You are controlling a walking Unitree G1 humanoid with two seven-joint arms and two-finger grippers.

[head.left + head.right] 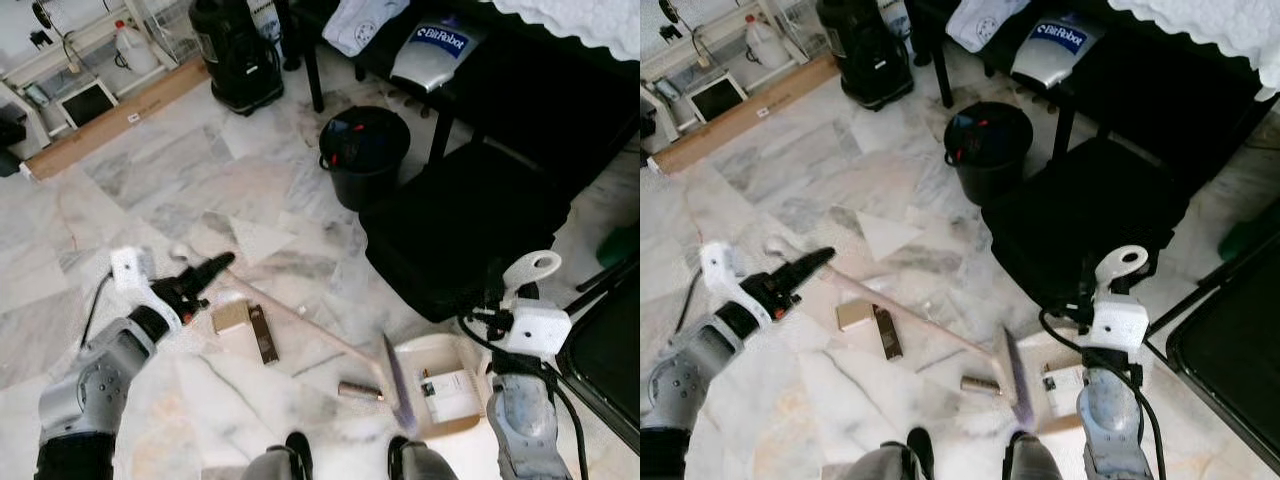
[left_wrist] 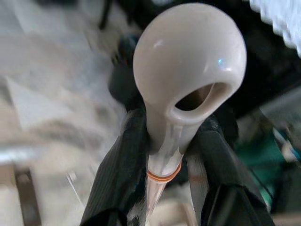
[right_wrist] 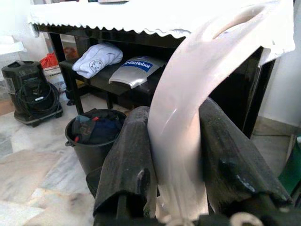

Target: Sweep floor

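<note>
Now I hold both tools. My left gripper is closed on the top end of the broom handle; in the left wrist view my two black fingers clamp the neck just under its rounded, pierced knob. From that grip, the handle runs across the marble floor toward 4 o'clock, and the broom head stands close before my feet, its edge touching or almost touching the mouth of the dustpan. My right gripper is also closed, on the white looped handle of the dustpan, which rises at 3 o'clock from the pan.

A white packet is already in the pan; the other litter lies on the far side of the broom from the pan. A flat tan packet and a dark brown bar lie side by side under the handle, at about 9 o'clock from the broom head, and a small metallic tube lies just beside the head. I judge that the next sweep must pull from 9 o'clock toward 3 o'clock, into the pan, and my left arm is the nearer one to these things. A black waste bin stands at 12 o'clock, well apart.
</note>
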